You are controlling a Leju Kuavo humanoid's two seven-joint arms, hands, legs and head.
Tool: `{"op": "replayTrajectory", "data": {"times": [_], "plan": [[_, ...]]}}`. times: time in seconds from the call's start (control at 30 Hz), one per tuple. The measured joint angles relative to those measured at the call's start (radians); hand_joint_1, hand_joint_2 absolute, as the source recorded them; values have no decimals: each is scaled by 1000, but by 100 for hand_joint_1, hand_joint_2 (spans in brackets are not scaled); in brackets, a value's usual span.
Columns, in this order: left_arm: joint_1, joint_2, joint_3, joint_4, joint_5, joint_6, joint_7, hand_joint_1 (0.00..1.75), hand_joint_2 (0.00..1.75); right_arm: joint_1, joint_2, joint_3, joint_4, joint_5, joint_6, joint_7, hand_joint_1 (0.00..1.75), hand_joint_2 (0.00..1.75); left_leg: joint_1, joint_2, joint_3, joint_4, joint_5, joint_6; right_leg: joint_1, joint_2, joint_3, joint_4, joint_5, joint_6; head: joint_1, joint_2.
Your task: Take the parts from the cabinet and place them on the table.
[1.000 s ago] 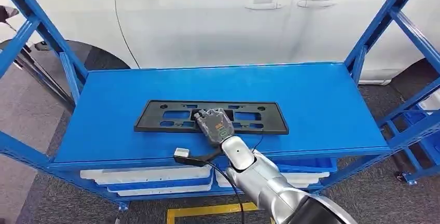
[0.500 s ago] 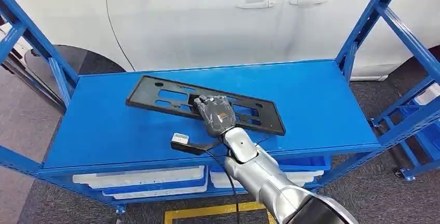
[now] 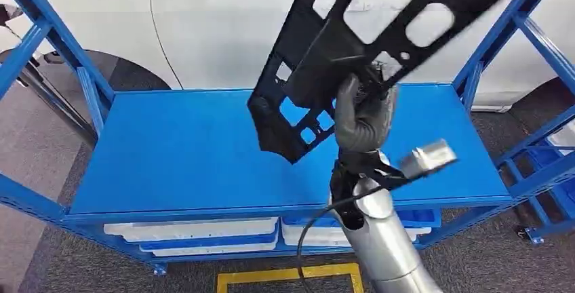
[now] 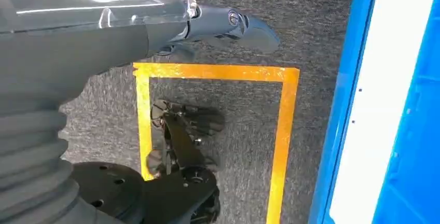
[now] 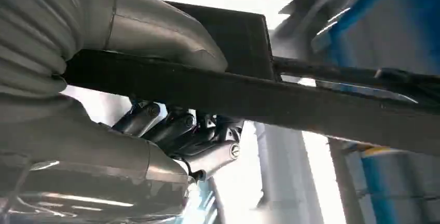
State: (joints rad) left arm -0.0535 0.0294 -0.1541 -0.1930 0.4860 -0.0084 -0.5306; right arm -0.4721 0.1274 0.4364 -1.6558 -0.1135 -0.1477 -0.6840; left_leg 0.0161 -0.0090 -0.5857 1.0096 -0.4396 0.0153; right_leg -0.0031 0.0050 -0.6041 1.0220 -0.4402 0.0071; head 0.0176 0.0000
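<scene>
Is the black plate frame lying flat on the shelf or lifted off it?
Lifted: the right hand holds the black frame tilted in the air above the blue shelf.

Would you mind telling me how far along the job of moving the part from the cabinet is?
Done: the black plastic frame is lifted clear of the blue shelf. In hand: the right hand grips it, raised and tilted above the shelf. The left hand hangs by the floor, holding nothing. Left: carrying the frame to the table and setting it down.

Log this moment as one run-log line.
right hand: grips black plate frame | frame: lifted clear above blue shelf, tilted | left hand: hanging, empty
</scene>
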Motion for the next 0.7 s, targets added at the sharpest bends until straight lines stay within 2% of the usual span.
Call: {"op": "replayTrajectory", "data": {"times": [0.03, 0.07, 0.13, 0.17, 0.2, 0.23, 0.3, 0.33, 0.37, 0.4, 0.43, 0.47, 0.5, 0.53, 0.57, 0.7], "plan": [[-2, 0, 1, 0, -5, 0, 5, 0, 175, 13, -13, 0, -51, -42, 90, -8, 175, 175, -7, -1, -2, 5, -3, -6, 6, 0, 4, -10, -2, -1, -2, 0], [-1, 1, 3, 0, -5, 0, 9, 0, 175, 26, -22, 0, -88, -64, 151, -12, 175, 175, -6, 0, -2, 3, -3, -9, 6, 0, 3, -9, -2, -3, -2, 0], [-3, 1, 5, 0, -6, 0, 25, 0, 175, 56, -35, 3, -148, -88, 227, -12, 175, 175, -5, 0, 3, -3, -3, -20, 9, 1, 5, -9, -3, -12, -1, 0], [-6, 3, 6, 0, -6, 0, 32, 0, 175, 66, -39, 6, -169, -101, 261, -11, 175, 175, -5, 1, 4, 0, -9, -27, 0, 0, 11, -20, 2, -19, -2, 0], [-6, 2, 6, 0, -6, 0, 39, 0, 175, 74, -43, 10, -186, -107, 289, -11, 175, 175, -3, 3, -1, 19, -25, -32, -2, -2, 15, -24, 3, -24, -2, 0], [-5, 2, 7, 0, -5, 0, 50, 0, 175, 82, -46, 14, -202, -107, 315, -12, 175, 175, -3, 3, -22, 68, -58, -35, -2, -4, 16, -24, 2, -32, -3, 0], [-4, 3, 8, 0, 1, 2, 78, 0, 175, 104, -48, 20, -226, -107, 367, -12, 175, 175, -2, 3, -98, 234, -139, -41, 1, -5, 16, -24, 1, -36, -2, 0], [-3, 3, 11, 0, 6, 5, 92, 0, 175, 115, -50, 23, -233, -108, 385, -12, 175, 175, -2, 3, -129, 301, -159, -43, 3, -5, 16, -23, 0, -37, -3, 0], [2, 3, 13, 0, 8, 10, 103, 0, 175, 122, -50, 26, -237, -109, 393, -11, 175, 175, -2, 3, -138, 318, -151, -43, 3, -4, 17, -23, 0, -37, -3, 0], [4, 3, 16, 0, 11, 12, 111, 0, 175, 129, -50, 29, -241, -109, 398, -11, 175, 175, -2, 3, -123, 285, -122, -43, 3, -4, 19, -22, -1, -38, -3, 0], [5, 4, 18, 0, 17, 18, 122, 0, 175, 132, -50, 31, -244, -109, 397, -11, 175, 175, -2, 3, -88, 215, -80, -41, 3, -3, 21, -20, -2, -36, -3, 0], [4, 4, 21, 0, 18, 23, 130, 0, 175, 133, -51, 34, -248, -110, 395, -11, 175, 175, -2, 4, -40, 118, -33, -38, 3, -2, 23, -17, -5, -34, -3, 0], [4, 5, 26, 0, 19, 27, 136, 0, 175, 133, -51, 36, -250, -111, 395, -11, 175, 175, -2, 4, 3, 29, -2, -33, 4, -3, 23, -12, -6, -29, -3, 0], [3, 5, 30, 0, 22, 29, 143, 0, 175, 133, -51, 38, -250, -112, 395, -11, 175, 175, -9, 3, 15, 8, -13, -29, 11, -2, 19, -5, -9, -24, -3, 0], [4, 5, 32, 0, 25, 32, 145, 0, 175, 132, -52, 40, -250, -115, 392, -9, 175, 175, -7, 1, 11, 10, -10, -23, 10, -2, 15, -4, -7, -20, -2, 0], [4, 5, 32, 0, 25, 32, 145, 0, 175, 132, -52, 40, -250, -115, 392, -9, 175, 175, -7, 1, 11, 10, -10, -23, 10, -2, 15, -4, -7, -20, -2, 0]]}}
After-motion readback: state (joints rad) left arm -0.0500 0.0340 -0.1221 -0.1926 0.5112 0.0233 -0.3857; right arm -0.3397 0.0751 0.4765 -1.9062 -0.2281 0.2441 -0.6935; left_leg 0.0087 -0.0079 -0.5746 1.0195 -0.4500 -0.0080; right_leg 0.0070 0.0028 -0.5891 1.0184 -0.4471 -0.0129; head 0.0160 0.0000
